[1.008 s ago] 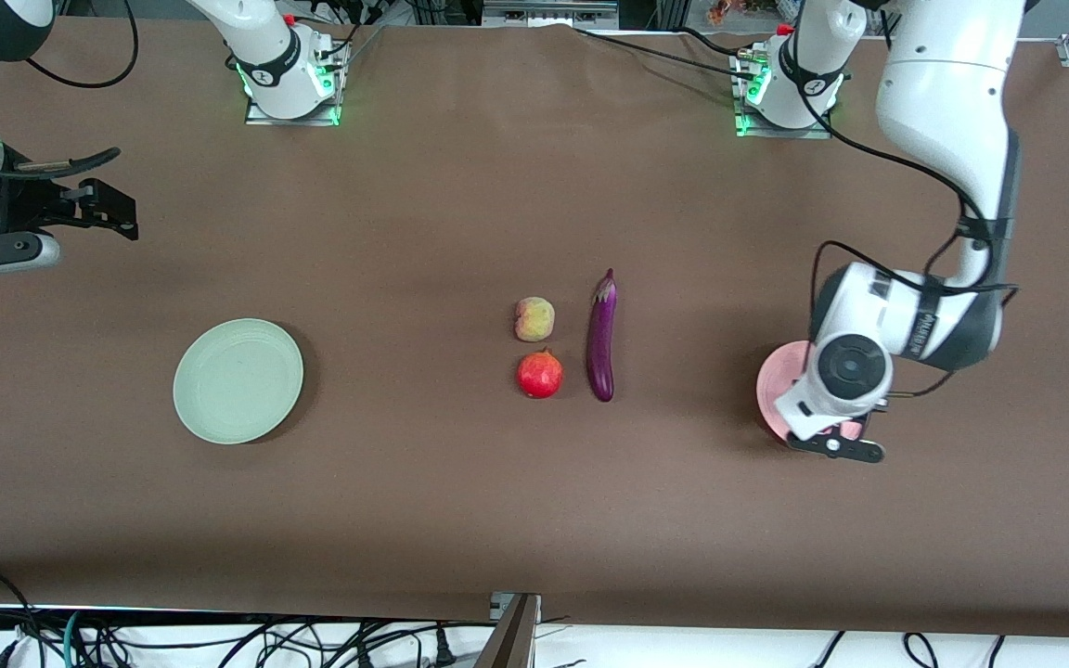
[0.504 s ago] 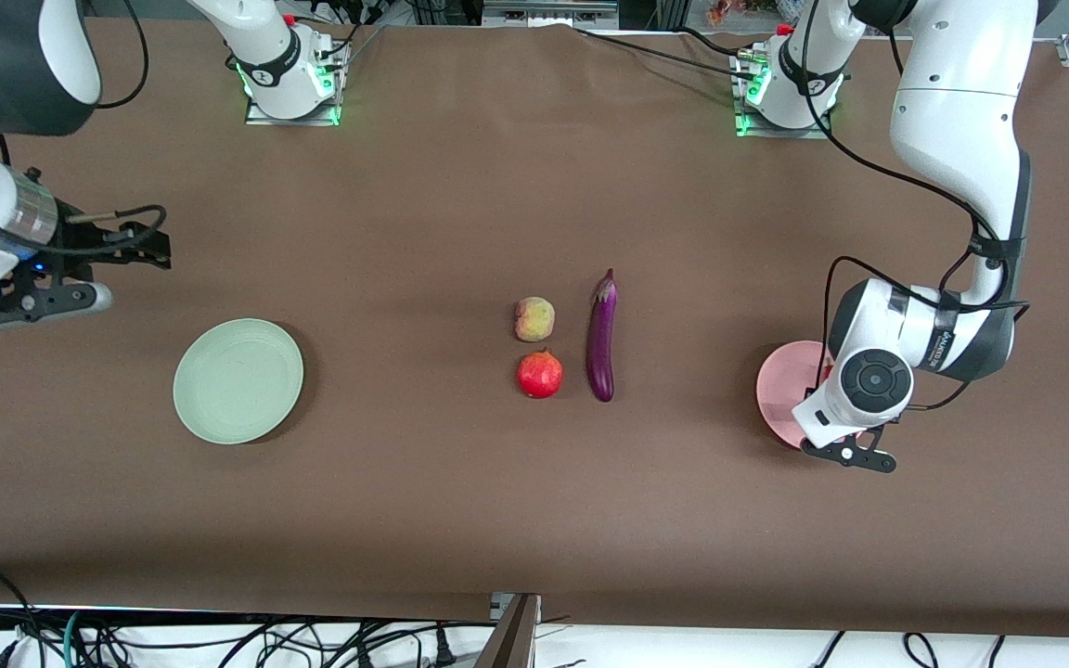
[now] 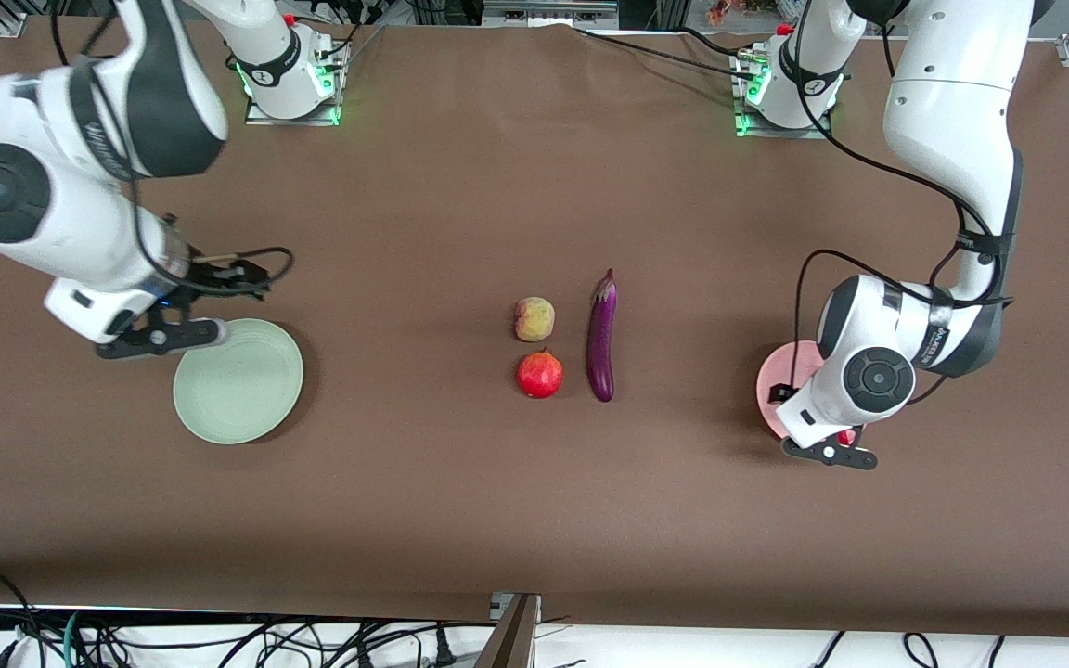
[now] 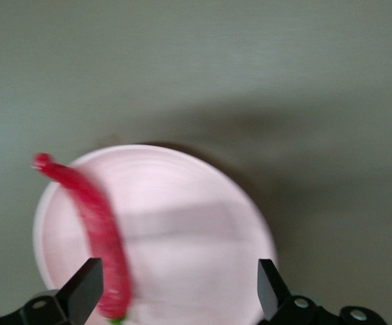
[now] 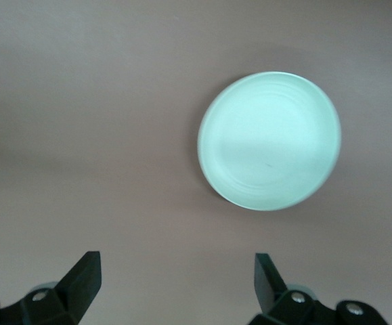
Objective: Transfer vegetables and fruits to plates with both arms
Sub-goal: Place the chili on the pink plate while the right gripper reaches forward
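Observation:
The purple eggplant [image 3: 601, 336], the yellowish-green fruit [image 3: 534, 319] and the red fruit [image 3: 540, 374] lie together at the table's middle. The red chili [image 4: 91, 217] lies on the pink plate [image 4: 182, 223]. My left gripper [image 4: 175, 291] is open and empty just above that plate. In the front view the left arm's hand covers much of the pink plate [image 3: 779, 380], and only a red tip of the chili [image 3: 843, 436] shows. The green plate [image 3: 238, 380] is empty. My right gripper [image 5: 175, 281] is open and empty over bare table beside the green plate [image 5: 270, 141].
The brown table [image 3: 460, 501] runs wide between the two plates. The arm bases stand along the edge farthest from the front camera. Cables hang off the edge nearest to it.
The right arm has swung in from its end of the table to the green plate's edge. The left arm's hand has stayed over the pink plate, shifting only slightly.

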You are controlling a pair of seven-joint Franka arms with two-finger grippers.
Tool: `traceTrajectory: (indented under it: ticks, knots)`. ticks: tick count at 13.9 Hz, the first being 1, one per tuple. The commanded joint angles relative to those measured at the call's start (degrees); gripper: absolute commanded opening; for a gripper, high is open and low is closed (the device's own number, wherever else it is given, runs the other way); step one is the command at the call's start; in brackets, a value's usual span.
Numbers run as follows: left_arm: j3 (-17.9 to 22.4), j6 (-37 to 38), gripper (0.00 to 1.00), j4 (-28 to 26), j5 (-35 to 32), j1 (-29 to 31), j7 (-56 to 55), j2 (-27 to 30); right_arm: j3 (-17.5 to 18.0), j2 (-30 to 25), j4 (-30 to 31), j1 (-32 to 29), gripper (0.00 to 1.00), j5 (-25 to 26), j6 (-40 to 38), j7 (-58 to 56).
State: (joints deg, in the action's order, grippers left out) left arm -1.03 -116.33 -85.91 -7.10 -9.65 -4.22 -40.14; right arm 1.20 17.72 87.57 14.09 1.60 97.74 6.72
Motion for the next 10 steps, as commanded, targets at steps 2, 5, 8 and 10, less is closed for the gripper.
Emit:
traceTrajectory:
  ticks: [2,5,8,10]
  knots:
    - [-5.37,2.25,1.0,0.12,11.29,-0.02,0.18,1.73,-0.14,5.2,-1.44,5.23,1.0,-4.23,5.42,9.16]
    - [-10.12,1.9,1.0,-0.05,14.13,-1.41,-0.7,1.65,-0.06,9.25,-1.44,9.72,1.0,-5.37,11.23,15.14]
    - [-10.13,-0.11,1.0,-0.49,13.52,-6.5,-7.36,1.3,-0.14,12.41,-1.44,14.99,1.0,-7.57,16.42,22.78]
    - [-10.22,-6.77,1.0,-5.3,13.69,-9.32,-8.43,1.91,-0.14,14.0,-1.44,17.71,1.0,-7.57,18.62,25.7]
